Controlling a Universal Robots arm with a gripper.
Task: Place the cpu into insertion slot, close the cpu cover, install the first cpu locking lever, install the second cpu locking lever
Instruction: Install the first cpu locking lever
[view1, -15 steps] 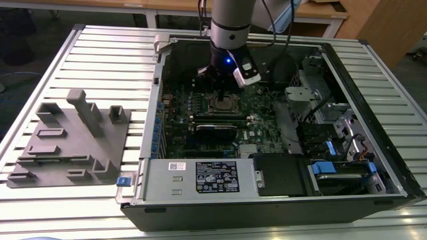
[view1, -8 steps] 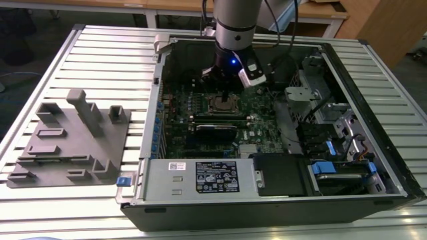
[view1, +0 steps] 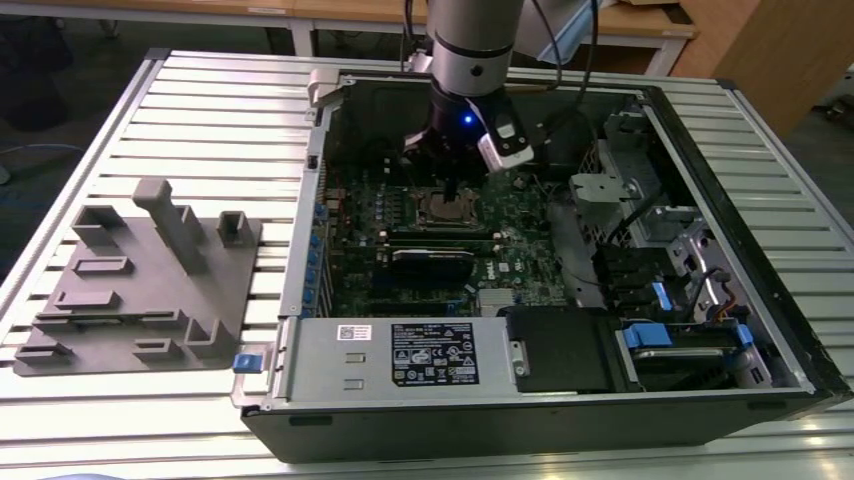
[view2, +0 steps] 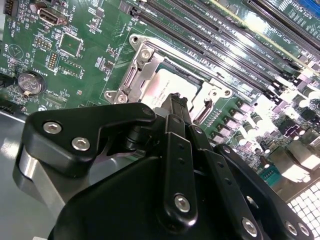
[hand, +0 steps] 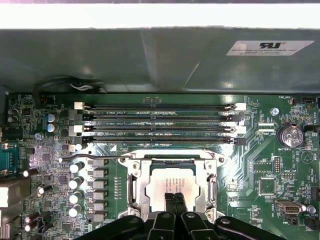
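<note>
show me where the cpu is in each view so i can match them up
Exterior view: the cpu sits mid-board in the open case, under the pincer.
Second wrist view: the cpu lies just beyond the pincer tips.
First wrist view: the cpu lies between the pincer and the long slots.
Shared landmark: the pincer, tips over the cpu.

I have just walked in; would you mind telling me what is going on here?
A robot arm is working inside an open computer case. Its end effector, fingers together, sits right over the cpu, which already lies in the insertion slot. The cpu cover appears folded down around the chip. A thin locking lever runs along the socket's side nearest the memory slots; whether it is latched I cannot tell.
</note>
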